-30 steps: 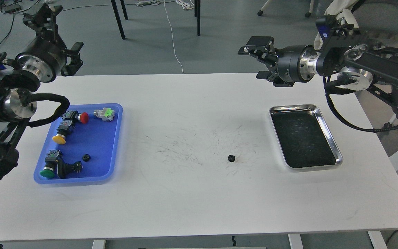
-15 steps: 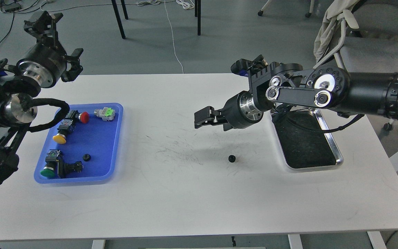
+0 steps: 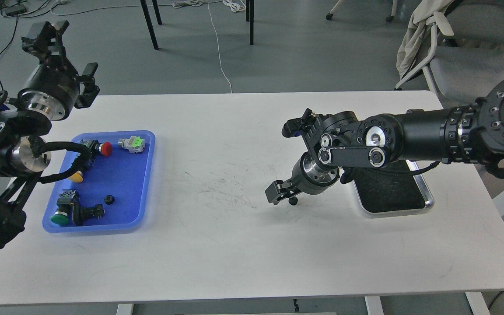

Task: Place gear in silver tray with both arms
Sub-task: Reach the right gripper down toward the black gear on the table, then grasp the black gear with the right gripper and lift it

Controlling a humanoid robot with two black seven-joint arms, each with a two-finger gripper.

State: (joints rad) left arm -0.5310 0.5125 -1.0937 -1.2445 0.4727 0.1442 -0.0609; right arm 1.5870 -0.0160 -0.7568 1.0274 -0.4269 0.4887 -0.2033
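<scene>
Since the earlier frames, the right arm (image 3: 409, 140) has swung in from beyond the far right corner of the bench (image 3: 243, 245) and dropped low across the silver tray (image 3: 425, 199), so its wrist now hides the tray's far half. Its right claw (image 3: 283, 193) hangs just over the gear (image 3: 293, 201), a small black cog lying on the bench between the middle and the tray, well clear of every edge. Whether the fingers touch the gear I cannot tell, and the claw is dark and seen too obliquely to say whether it stands wide or narrow.

The silver tray sits near the right edge, its near rim and dark scuffed floor showing. The left claw (image 3: 46, 35) is raised past the far left corner, its fingers spread apart and holding nothing. A blue tray (image 3: 147, 175) lies near the left edge with push-button switches (image 3: 90, 153) and a second small black cog (image 3: 109, 199) in it. Between the blue tray and the gear the bench is bare white, as is the whole near strip along the front edge.
</scene>
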